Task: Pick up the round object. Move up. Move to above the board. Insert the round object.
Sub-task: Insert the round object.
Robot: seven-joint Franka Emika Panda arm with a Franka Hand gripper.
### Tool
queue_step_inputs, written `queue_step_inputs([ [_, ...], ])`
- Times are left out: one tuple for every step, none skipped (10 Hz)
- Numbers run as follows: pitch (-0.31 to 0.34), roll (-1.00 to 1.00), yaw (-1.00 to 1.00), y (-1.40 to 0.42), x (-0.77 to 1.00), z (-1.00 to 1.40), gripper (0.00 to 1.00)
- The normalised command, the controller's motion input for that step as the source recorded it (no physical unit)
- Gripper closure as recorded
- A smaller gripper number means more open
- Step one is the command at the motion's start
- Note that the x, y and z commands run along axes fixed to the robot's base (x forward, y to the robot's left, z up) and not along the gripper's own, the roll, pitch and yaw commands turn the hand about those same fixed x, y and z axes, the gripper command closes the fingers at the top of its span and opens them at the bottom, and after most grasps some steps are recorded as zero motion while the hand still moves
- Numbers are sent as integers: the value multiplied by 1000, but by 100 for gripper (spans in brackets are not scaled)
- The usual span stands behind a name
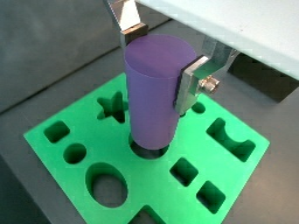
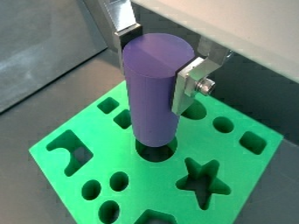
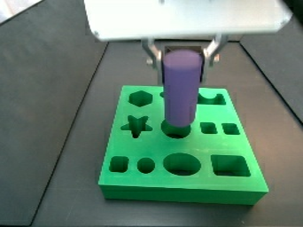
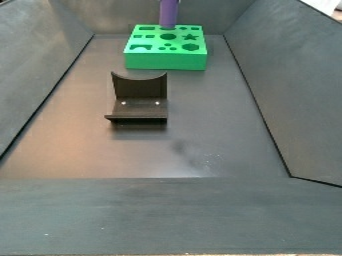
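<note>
In a wrist view we see the gripper [image 1: 162, 54] pinching the round object [image 1: 156, 87] between its silver fingers [image 1: 194, 80], one plate on each side of the upper part of the cylinder. The round object hangs upright, its lower end just above a round hole of the board [image 1: 70, 131], among star, square and oval cut-outs. In a wrist view from the opposite side we find the same hold: the gripper [image 2: 153, 54] closed on the round object [image 2: 156, 83], whose base hovers over a circular hole in the board [image 2: 251, 166], with a star cut-out just beside it. In a side view the round object [image 3: 179, 84] hangs straight above a round hole near the middle of the board [image 3: 178, 188], and the gripper [image 3: 182, 53] holds its top; we see a finger [image 3: 151, 51] at each side. In a side view from the near end of the worktop, the board [image 4: 167, 62] lies by the far edge, the round object [image 4: 170, 12] hangs above it, and the fixture [image 4: 136, 98] sits on the floor nearer to us, apart from the board; we cannot make out the gripper here.
</note>
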Motion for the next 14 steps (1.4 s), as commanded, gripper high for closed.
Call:
queue_step_inputs([
  [-93, 110, 46, -14, 46, -394, 100],
  [-74, 110, 31, 0, 0, -354, 100],
  [-57, 101, 31, 0, 0, -334, 100],
  [-61, 63, 17, 0, 0, -306, 100],
  [-73, 26, 0, 0, 0, -303, 100],
  [-87, 13, 0, 0, 23, -314, 100],
  [-93, 16, 0, -9, 63, -331, 100],
  [-101, 41, 0, -3, 91, -366, 100],
  [-111, 63, 14, -3, 71, -406, 100],
  [-124, 84, 23, 0, 49, -463, 100],
  [-153, 113, 29, -23, 37, -551, 100],
  [-196, 136, 71, -46, 26, -603, 100],
  [-199, 107, 71, -63, 37, -540, 100],
  [31, 0, 0, 0, 20, -9, 100],
])
